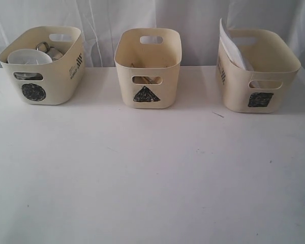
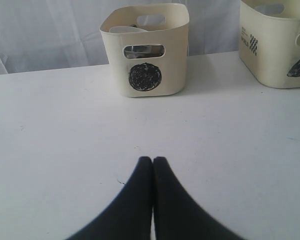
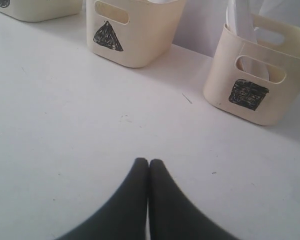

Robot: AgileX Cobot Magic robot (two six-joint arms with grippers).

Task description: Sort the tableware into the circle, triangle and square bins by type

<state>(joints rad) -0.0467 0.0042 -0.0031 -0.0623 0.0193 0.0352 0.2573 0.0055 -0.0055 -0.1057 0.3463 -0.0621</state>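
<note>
- Exterior view, circle bin (image 1: 51, 68), far left: the small white bowl (image 1: 28, 57) is lodged inside, with steel mug (image 1: 50, 51) parts shown behind it. How many steel pieces lie there cannot be counted.
- Exterior view, triangle bin (image 1: 124, 86), far centre: slim brownish pieces, taken to be the chopsticks (image 1: 147, 80), are glimpsed through the handle slot. Spoon, fork and knife cannot be made out.
- Exterior view, square bin (image 1: 239, 89), far right: the large white plate (image 1: 230, 46) is stood on edge against the bin's left wall, its upper edge raised above the rim.
- Exterior view, table (image 1: 142, 173): no tableware is seen on the near surface. A dark part at the near right edge is cut off and is not identified.
- Left wrist view, left gripper (image 2: 152, 160): the fingers are pressed together and nothing is held. The gripper is kept near, well apart from the circle bin, where steel is shown through the slot and the white bowl rim above it.
- Right wrist view, right gripper (image 3: 148, 161): the fingers are pressed together and nothing is held. The triangle and square bins are seen far off, and the plate is visible through the square bin's slot.
- Progress, as judged: the sorting is taken to be finished or nearly so, since each visible item is binned. The cutlery is not confirmed.
</note>
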